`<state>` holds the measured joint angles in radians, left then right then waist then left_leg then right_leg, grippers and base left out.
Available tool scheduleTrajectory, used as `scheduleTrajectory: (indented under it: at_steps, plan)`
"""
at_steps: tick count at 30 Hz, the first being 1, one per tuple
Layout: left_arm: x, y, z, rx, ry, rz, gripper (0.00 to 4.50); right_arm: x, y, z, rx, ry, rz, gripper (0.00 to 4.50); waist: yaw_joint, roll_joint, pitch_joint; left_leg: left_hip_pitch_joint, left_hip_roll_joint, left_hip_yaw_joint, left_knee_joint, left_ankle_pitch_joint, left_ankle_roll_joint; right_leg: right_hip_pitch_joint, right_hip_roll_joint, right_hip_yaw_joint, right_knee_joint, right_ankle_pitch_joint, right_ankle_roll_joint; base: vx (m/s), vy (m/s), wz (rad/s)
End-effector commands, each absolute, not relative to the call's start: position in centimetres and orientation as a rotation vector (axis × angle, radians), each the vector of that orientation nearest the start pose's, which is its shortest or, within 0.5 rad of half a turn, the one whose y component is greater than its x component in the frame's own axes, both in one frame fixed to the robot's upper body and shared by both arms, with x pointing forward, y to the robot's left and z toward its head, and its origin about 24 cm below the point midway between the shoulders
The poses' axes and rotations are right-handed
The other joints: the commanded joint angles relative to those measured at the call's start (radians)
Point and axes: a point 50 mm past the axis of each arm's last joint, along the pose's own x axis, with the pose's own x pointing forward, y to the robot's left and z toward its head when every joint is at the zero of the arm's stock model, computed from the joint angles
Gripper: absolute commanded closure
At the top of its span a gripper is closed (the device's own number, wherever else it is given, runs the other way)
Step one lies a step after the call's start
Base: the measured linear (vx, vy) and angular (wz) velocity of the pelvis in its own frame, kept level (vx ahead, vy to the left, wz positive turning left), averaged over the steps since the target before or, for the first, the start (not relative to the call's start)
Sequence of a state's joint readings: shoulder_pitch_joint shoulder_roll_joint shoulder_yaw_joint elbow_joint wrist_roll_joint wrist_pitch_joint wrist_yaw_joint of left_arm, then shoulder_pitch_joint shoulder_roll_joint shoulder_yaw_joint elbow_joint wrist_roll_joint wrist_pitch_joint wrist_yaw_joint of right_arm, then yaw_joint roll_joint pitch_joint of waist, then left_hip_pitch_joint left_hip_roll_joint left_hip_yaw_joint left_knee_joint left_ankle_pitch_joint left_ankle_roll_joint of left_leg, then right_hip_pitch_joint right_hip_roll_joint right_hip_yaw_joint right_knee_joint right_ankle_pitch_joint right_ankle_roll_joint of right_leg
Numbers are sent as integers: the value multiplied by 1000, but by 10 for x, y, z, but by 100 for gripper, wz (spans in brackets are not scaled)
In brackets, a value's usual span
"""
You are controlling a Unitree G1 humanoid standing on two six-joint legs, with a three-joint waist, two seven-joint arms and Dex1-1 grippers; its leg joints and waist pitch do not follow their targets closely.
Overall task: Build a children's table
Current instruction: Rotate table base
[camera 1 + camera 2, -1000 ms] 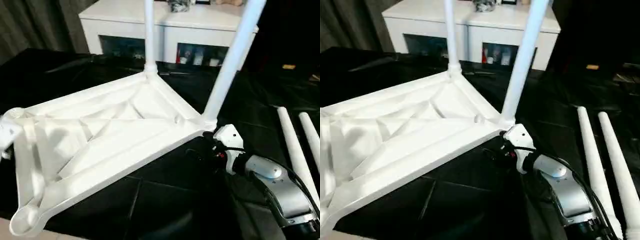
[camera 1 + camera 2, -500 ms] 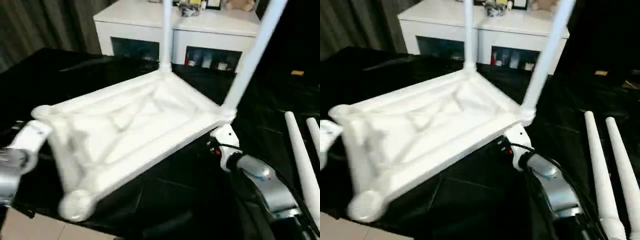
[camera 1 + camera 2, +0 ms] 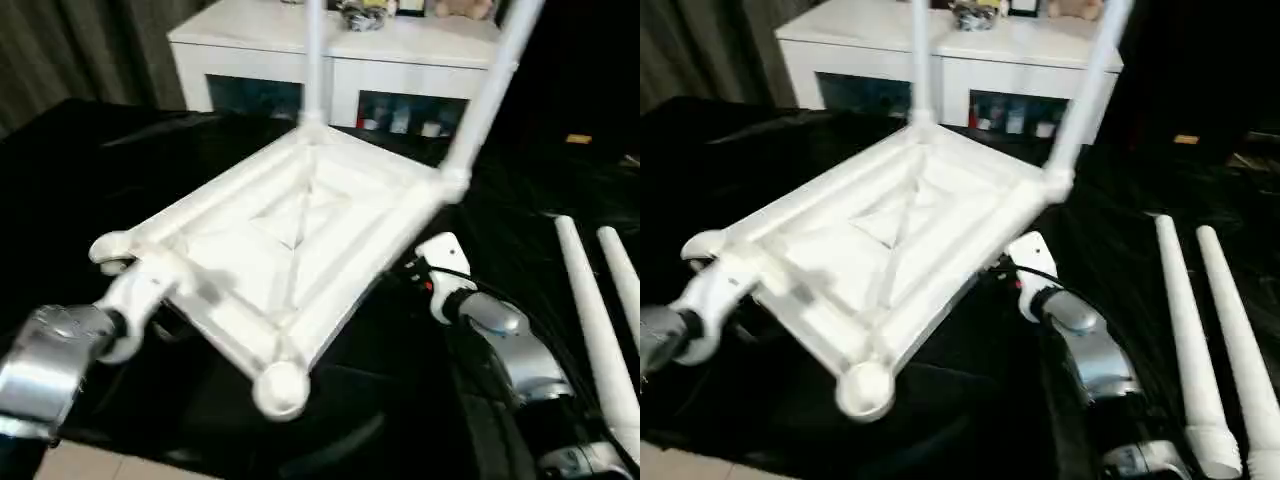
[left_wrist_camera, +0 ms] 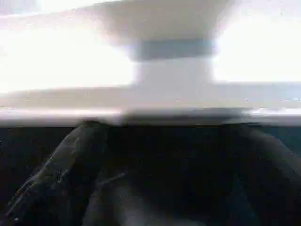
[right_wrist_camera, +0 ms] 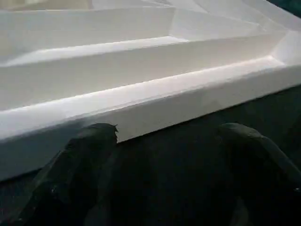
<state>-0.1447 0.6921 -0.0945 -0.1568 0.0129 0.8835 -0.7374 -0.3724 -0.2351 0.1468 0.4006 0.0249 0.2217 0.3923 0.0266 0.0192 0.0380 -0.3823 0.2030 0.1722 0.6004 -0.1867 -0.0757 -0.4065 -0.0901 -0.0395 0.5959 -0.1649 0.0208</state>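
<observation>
1. Upside-down white tabletop point(image 3: 290, 235) on the black cloth point(image 3: 90, 160), ribbed underside facing up, one corner pointing toward the camera.
2. Two legs already standing in sockets at the corners of the tabletop far from the camera: one leg point(image 3: 313, 60) at the far corner, another leg point(image 3: 490, 85) at the right-hand corner (both run off the top of the head views).
3. Open round socket point(image 3: 280, 385) at the near corner of the tabletop, nothing in it; a second open socket point(image 3: 112, 247) at the left corner.
4. Two loose legs point(image 3: 590, 320) lying side by side on the cloth, to the right of the tabletop and well apart from it.
5. Left gripper point(image 4: 155, 155) at the tabletop's near-left edge, black fingers point(image 4: 61, 165) spread wide just below the white edge, gripping nothing (wrist view very blurred, so contact with the edge not clear).
6. Right gripper point(image 5: 164, 155) beside the tabletop's near-right edge, below the corner with the leg, fingers point(image 5: 89, 155) wide apart; left fingertip up against the white rim, right fingertip on the cloth side; nothing clamped.
7. White cabinet point(image 3: 330, 60) with glass-fronted compartments behind the tabletop, small items on top of it.
</observation>
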Motion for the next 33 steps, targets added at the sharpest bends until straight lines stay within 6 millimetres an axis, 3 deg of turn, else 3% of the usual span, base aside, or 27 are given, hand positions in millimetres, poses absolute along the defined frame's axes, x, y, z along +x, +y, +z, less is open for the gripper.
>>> scheduleTrajectory:
  at_steps: [1,5,11,17,18,21,22,24,27,29,30,31,32,33]
  plan:
    - [246,221,61,426,764,-626,2,315,-120,35,-229,266,598,44,-3,2,-54,13,9,-1,-86,-274,-7,32,-25,22,-61,-240,-198,0,0,0]
    - [243,209,58,407,752,-674,2,313,-113,34,-225,255,640,44,-1,2,-53,17,10,2,-85,-268,-3,30,-23,23,-60,-237,-202,0,0,0]
    - [248,182,52,390,709,-752,2,311,-103,35,-205,229,694,44,1,4,-50,23,10,3,-87,-323,-17,25,-22,24,-68,-295,-183,0,0,0]
    - [252,157,50,373,667,-834,2,309,-100,37,-212,213,712,44,3,3,-41,33,10,-1,-90,-432,-33,11,-24,23,-90,-454,-139,-8,-1,1]
    - [252,149,56,342,633,-876,2,306,-107,41,-231,196,710,44,3,4,-37,38,10,-3,-90,-472,-36,4,-25,21,-101,-524,-117,-50,-3,7]
    - [252,147,61,321,601,-895,2,303,-117,46,-252,183,695,44,8,0,-32,50,8,-6,-86,-528,-37,-8,-24,15,-118,-617,-81,-71,-2,10]
    - [253,147,64,321,575,-902,2,302,-126,49,-265,178,674,44,5,-4,-31,44,6,-10,-88,-544,-36,-4,-24,9,-122,-655,-62,-74,4,4]
    - [253,144,64,316,551,-925,2,299,-139,53,-287,173,644,44,0,4,-27,44,9,-19,-97,-578,-39,4,-27,-5,-135,-692,-37,-66,10,-3]
    - [254,139,65,317,531,-939,2,297,-154,59,-326,176,611,44,-11,9,-21,41,12,-28,-110,-635,-46,13,-20,-21,-140,-672,-29,-63,28,-7]
    - [256,127,68,286,477,-967,2,297,-174,66,-355,200,534,44,-26,13,-15,36,14,-33,-121,-682,-45,30,-17,-39,-144,-664,-20,-29,17,-7]
    - [256,124,69,279,466,-982,2,298,-181,69,-364,205,507,44,-36,20,-11,34,27,-40,-146,-766,-57,51,-10,-59,-131,-597,-36,0,0,0]
    - [255,122,70,278,460,-991,2,298,-184,71,-367,207,496,44,-36,21,-11,31,32,-38,-157,-790,-55,60,-7,-63,-117,-566,-45,-68,38,-7]
    - [253,121,73,272,449,-1006,2,297,-189,75,-372,213,473,44,-27,37,-6,4,48,-22,-202,-824,-50,93,4,-64,-52,-480,-68,-118,-5,-3]
    - [251,122,76,272,438,-1016,2,297,-195,78,-403,227,424,44,-15,40,-3,-33,63,-12,-241,-852,-49,130,6,-58,39,-403,-73,-118,-5,-3]
